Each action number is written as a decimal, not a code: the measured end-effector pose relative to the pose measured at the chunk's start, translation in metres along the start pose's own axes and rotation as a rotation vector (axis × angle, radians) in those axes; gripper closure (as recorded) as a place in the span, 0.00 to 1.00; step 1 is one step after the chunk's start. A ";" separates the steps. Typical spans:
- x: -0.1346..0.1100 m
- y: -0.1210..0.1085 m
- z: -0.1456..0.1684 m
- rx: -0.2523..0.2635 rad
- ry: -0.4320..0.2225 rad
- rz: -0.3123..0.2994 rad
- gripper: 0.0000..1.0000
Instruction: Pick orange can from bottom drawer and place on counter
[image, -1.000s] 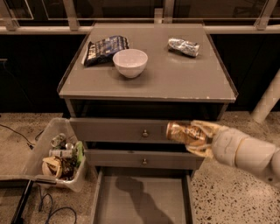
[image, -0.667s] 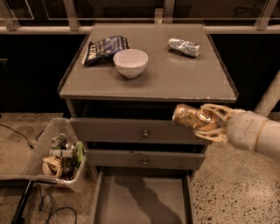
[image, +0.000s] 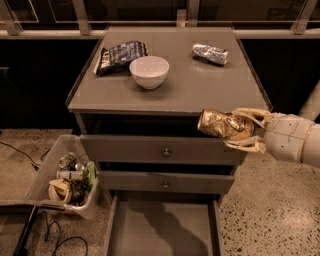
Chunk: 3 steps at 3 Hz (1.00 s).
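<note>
My gripper (image: 239, 129) comes in from the right and is shut on the orange can (image: 220, 124). The can is dented, shiny orange-gold, and lies sideways in the fingers. It hangs in the air in front of the counter's front edge, at the right side, just above the level of the counter (image: 190, 82) top. The bottom drawer (image: 162, 231) is pulled open below, and the part of its grey floor that shows is bare.
On the counter stand a white bowl (image: 149, 71), a dark snack bag (image: 119, 56) at the back left and a silver-grey dented can (image: 210, 53) at the back right. Two shut drawer fronts with knobs (image: 165, 153) sit above the open drawer. A clear bin of rubbish (image: 67, 180) stands on the floor at the left.
My gripper has risen with the orange can, from in front of the top drawer front up to the counter's front edge.
</note>
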<state>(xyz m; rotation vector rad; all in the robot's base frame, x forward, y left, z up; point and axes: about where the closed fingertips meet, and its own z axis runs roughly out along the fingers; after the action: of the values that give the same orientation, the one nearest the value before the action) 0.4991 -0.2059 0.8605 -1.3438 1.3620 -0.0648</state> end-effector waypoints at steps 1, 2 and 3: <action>-0.011 -0.009 0.010 -0.015 -0.002 -0.035 1.00; -0.025 -0.047 0.029 -0.032 0.013 -0.067 1.00; -0.042 -0.098 0.055 -0.036 0.036 -0.065 1.00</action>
<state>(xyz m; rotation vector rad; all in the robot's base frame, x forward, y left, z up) 0.5866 -0.1756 0.9365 -1.4231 1.3554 -0.1089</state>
